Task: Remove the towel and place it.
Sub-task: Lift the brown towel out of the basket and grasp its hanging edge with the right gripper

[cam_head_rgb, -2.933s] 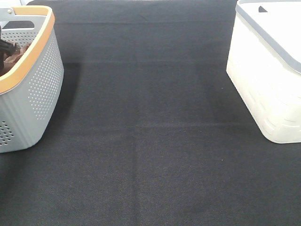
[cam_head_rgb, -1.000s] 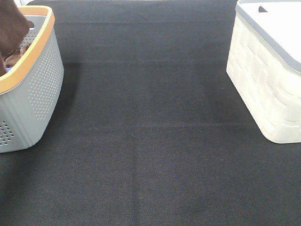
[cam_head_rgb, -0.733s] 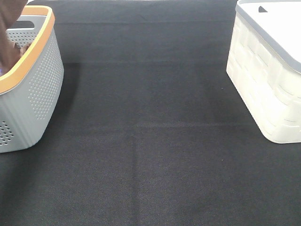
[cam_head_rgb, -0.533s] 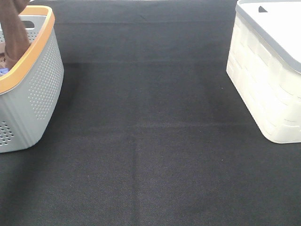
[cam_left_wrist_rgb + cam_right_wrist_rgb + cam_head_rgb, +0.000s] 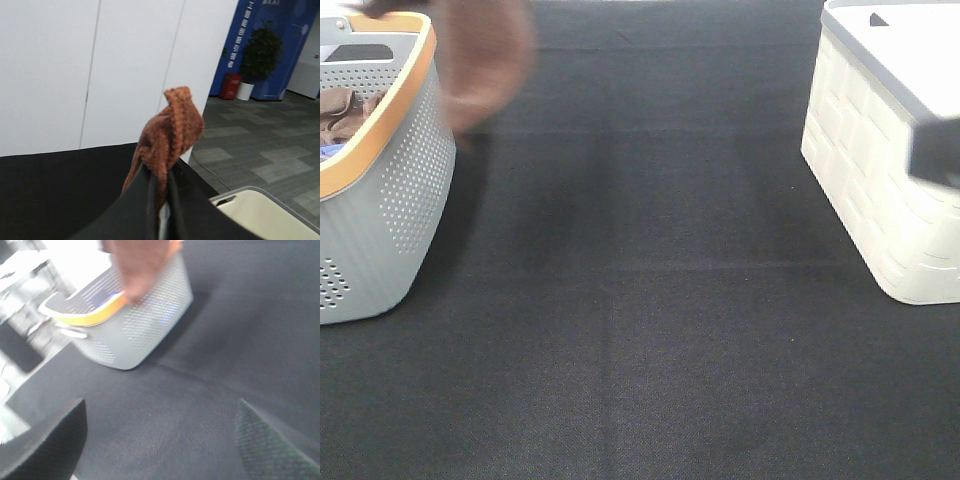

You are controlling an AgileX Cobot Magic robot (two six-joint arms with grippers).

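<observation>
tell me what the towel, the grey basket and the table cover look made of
Towel: soft terry or microfibre, matte; looped ribbed pile, folds limply.
Grey basket: probably moulded plastic, matte; punched holes, rigid walls.
Table cover: likely woven fabric, matte black; fine weave shows.

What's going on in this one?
The left gripper is shut on the towel, pinching a bunched fold of it. The towel hangs in the air beside the orange rim of the grey basket, on the side toward the middle of the black mat, and looks motion-blurred. Some other cloth lies inside the basket. The right gripper is open and holds nothing. The white open bin stands at the far right.
</observation>
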